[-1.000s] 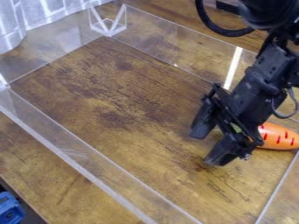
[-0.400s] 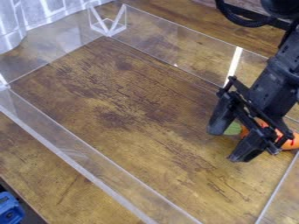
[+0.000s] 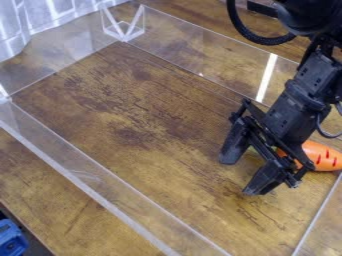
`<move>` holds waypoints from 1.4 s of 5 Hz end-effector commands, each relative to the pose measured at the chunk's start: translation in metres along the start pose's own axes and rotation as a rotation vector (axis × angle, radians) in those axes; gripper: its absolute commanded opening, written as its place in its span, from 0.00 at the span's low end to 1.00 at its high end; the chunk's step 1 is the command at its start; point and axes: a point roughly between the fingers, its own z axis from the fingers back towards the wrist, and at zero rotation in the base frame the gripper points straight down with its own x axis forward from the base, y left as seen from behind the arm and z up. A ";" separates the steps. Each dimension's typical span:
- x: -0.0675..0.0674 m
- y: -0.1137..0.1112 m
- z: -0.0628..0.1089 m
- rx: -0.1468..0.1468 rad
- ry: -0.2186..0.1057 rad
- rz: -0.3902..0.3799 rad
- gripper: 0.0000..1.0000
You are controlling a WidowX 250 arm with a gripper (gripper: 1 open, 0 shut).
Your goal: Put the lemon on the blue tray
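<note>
The single view looks down at an angle on a worn wooden tabletop (image 3: 127, 110) enclosed by low clear plastic walls (image 3: 74, 170).

Tool (image 3: 250, 170): black, two-fingered, mounted on a black arm (image 3: 310, 85) that enters from the upper right. It sits low over the right part of the tabletop with its fingers spread wide. One finger (image 3: 234, 143) points down toward the left and the other finger (image 3: 271, 180) points down nearer the front edge. Bare wood shows in the gap between them; nothing is held. Whether the fingertips touch the wood cannot be determined.

Carrot (image 3: 322, 155): an orange, carrot-shaped item lies on the tabletop just to the right of the tool, partly hidden behind the tool body. Its orange end points right, toward the frame edge.

Lemon: not identifiable in this view. No yellow item is visible; the area directly behind the tool body is hidden.

Blue tray: not confirmed. A small blue object (image 3: 8, 238) shows at the lower left corner, outside the plastic wall and well apart from the tool; too little of it is visible to name it.

A clear plastic stand (image 3: 123, 20) sits at the far upper left corner of the enclosure.
</note>
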 end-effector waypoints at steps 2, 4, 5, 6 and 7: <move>-0.015 0.010 0.034 -0.010 -0.072 0.035 0.00; -0.008 -0.005 0.006 -0.046 -0.064 0.109 0.00; -0.007 0.002 0.003 -0.047 -0.060 0.116 0.00; -0.007 0.010 0.004 -0.042 -0.051 0.120 0.00; -0.013 0.017 0.003 -0.055 -0.041 0.159 0.00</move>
